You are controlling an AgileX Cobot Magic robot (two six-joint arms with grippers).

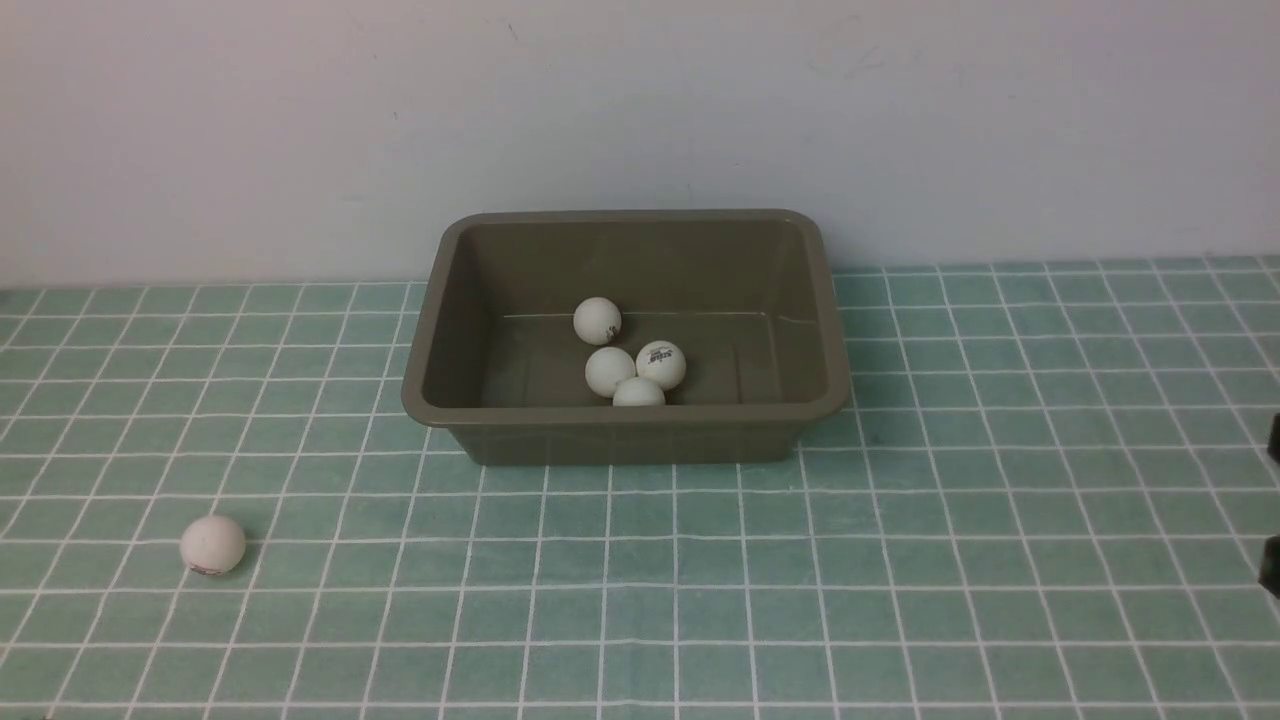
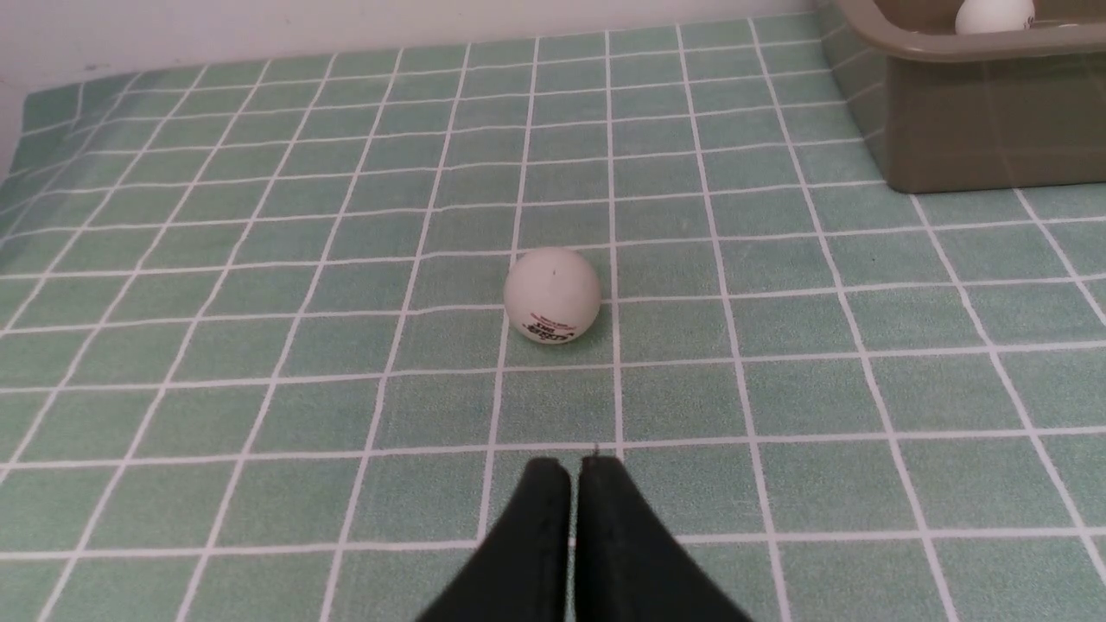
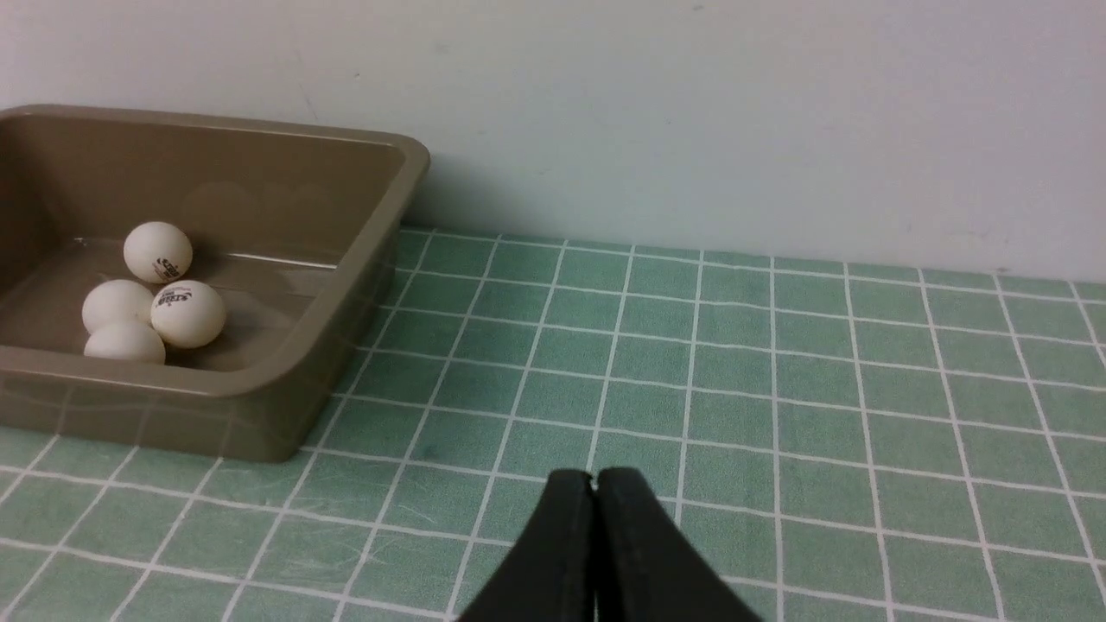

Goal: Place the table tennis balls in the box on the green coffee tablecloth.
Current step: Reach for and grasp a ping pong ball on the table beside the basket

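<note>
The olive-brown box (image 1: pixel 625 420) stands at the back middle of the green coffee tablecloth (image 1: pixel 900 560), near the wall. Several white table tennis balls (image 1: pixel 610 371) lie inside it, also seen as table tennis balls (image 3: pixel 187 314) in the box (image 3: pixel 259 406). One more ball (image 1: pixel 212 544) rests on the cloth at the front left. In the left wrist view that ball (image 2: pixel 553 295) lies a short way ahead of my left gripper (image 2: pixel 575 466), which is shut and empty. My right gripper (image 3: pixel 594 478) is shut and empty too, over bare cloth to the right of the box.
A plain pale wall (image 1: pixel 640 120) runs behind the cloth, just past the box. Two dark bits of the right arm (image 1: pixel 1272 565) show at the right edge of the front view. A corner of the box (image 2: pixel 976 112) shows in the left wrist view.
</note>
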